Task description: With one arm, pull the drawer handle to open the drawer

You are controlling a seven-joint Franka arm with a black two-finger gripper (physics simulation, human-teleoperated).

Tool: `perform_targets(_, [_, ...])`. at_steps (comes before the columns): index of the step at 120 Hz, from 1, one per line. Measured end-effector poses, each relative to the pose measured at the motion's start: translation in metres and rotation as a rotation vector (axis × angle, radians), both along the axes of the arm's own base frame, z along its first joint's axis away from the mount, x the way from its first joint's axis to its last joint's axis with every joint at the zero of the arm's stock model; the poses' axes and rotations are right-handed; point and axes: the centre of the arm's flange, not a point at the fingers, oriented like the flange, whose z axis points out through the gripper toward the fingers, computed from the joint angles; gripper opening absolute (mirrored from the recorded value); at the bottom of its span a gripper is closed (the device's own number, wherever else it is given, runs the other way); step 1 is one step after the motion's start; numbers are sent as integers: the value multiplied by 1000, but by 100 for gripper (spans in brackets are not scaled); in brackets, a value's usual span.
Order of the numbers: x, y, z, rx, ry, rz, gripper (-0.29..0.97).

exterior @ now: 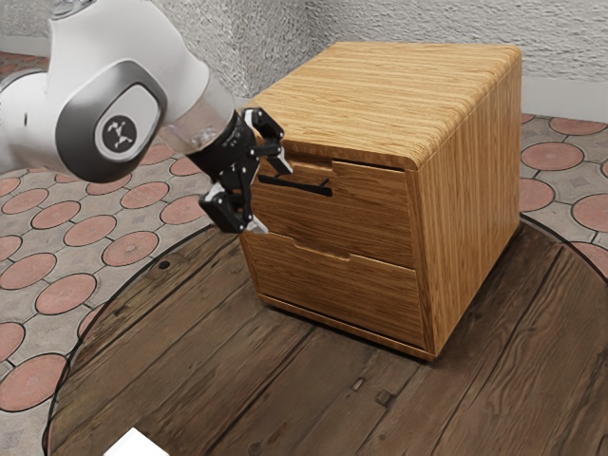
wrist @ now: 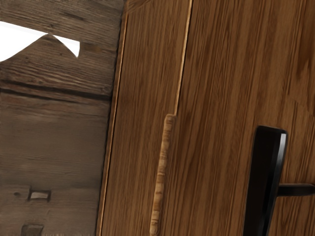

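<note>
The pincer [exterior: 266, 182] is released. Its two black fingers are spread wide, one toward twelve o'clock and one toward six, at the cabinet's front near its nine o'clock edge. The handle [exterior: 302, 186] begins at about three o'clock from the palm, level with the gap between the fingers. I cannot tell whether the fingers straddle the bar's end or stop just short of it, and neither visibly presses on it. In the wrist view the handle [wrist: 266, 182] is a black bar on a thin stem, close under the hand, against the wooden drawer front.

The handle belongs to the top drawer [exterior: 351, 218]. Its front sits flush, or very nearly so, with the cabinet [exterior: 399, 95]. A dark line runs along the drawer's upper edge, but no clear gap shows it pulled out. The lower drawer [exterior: 332, 280], at six o'clock from the top one, looks shut. The cabinet stands on a round plank table [exterior: 285, 399], with tiled floor [exterior: 57, 256] beyond at nine o'clock.

As I judge it, the approach is done or all but done, and none of the opening has begun. What remains is to settle the fingers around the bar, clench on it, and draw it straight out from the front, toward about eight o'clock in the exterior view. The grip falls near the bar's end, not its middle, so the pull may slip or twist.
</note>
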Motion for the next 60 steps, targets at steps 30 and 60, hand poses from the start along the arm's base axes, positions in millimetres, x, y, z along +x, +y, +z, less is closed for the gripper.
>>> perform_targets(30, [2, -3, -10, -7, 5, 10, 67])
perform_targets(60, [-4, -3, -10, -11, 14, 19, 43])
